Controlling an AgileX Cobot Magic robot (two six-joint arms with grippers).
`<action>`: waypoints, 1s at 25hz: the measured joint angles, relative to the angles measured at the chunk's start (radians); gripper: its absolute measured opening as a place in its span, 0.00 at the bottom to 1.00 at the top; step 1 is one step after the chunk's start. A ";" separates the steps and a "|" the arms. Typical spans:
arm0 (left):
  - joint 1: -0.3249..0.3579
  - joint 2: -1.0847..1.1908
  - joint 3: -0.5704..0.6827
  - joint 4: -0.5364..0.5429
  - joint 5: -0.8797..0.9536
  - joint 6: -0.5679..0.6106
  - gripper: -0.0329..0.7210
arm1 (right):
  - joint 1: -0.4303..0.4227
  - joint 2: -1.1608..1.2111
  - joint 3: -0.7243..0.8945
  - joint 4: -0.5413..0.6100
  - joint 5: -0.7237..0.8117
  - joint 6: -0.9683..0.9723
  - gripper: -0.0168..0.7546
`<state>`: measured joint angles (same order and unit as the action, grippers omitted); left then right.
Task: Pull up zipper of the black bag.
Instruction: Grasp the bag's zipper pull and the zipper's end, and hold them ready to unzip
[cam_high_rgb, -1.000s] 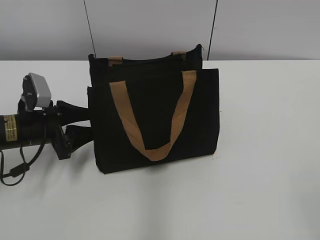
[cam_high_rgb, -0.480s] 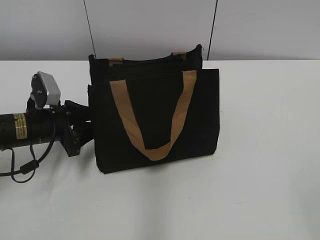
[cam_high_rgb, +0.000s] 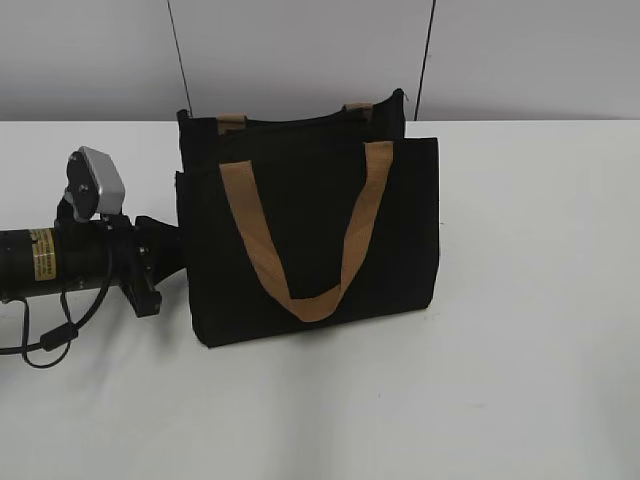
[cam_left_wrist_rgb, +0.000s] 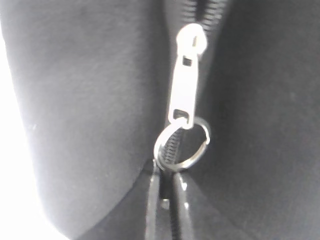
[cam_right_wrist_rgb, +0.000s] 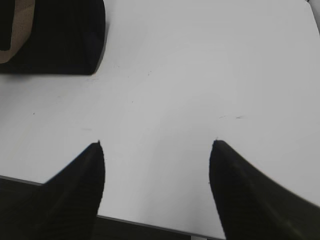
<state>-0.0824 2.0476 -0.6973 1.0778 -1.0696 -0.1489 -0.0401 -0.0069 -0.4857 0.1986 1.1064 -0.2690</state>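
The black bag (cam_high_rgb: 310, 240) stands upright on the white table, its tan handle (cam_high_rgb: 305, 300) hanging over the front. My left gripper (cam_high_rgb: 172, 245) is pressed against the bag's left side. In the left wrist view the zipper's silver pull (cam_left_wrist_rgb: 184, 85) and its ring (cam_left_wrist_rgb: 202, 145) hang along the black zip line (cam_left_wrist_rgb: 200, 7). The left jaws (cam_left_wrist_rgb: 165, 175) are closed to a narrow slit, pinching the ring's lower edge. My right gripper (cam_right_wrist_rgb: 156, 145) is open and empty above the bare table, well away from the bag's corner (cam_right_wrist_rgb: 60, 45).
The white table (cam_high_rgb: 520, 300) stretches to the right of and in front of the bag. Two thin black cables (cam_high_rgb: 178, 50) run up the wall behind it. The table's edge (cam_right_wrist_rgb: 150, 221) lies just below my right jaws.
My left gripper has moved right, up against the bag's left side, and its fingers have gone from spread apart to closed. The bag has not moved.
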 joint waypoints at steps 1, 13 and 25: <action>0.000 0.000 0.000 -0.001 0.000 0.000 0.07 | 0.000 0.000 0.000 0.000 0.000 0.000 0.68; 0.000 -0.199 0.033 0.032 0.039 -0.170 0.07 | 0.000 0.000 0.000 0.000 0.000 0.000 0.68; 0.001 -0.705 0.062 0.102 0.288 -0.521 0.07 | 0.000 0.000 0.000 0.000 0.000 0.000 0.68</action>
<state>-0.0815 1.3430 -0.6350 1.1801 -0.7814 -0.6700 -0.0401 -0.0069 -0.4857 0.1986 1.1064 -0.2690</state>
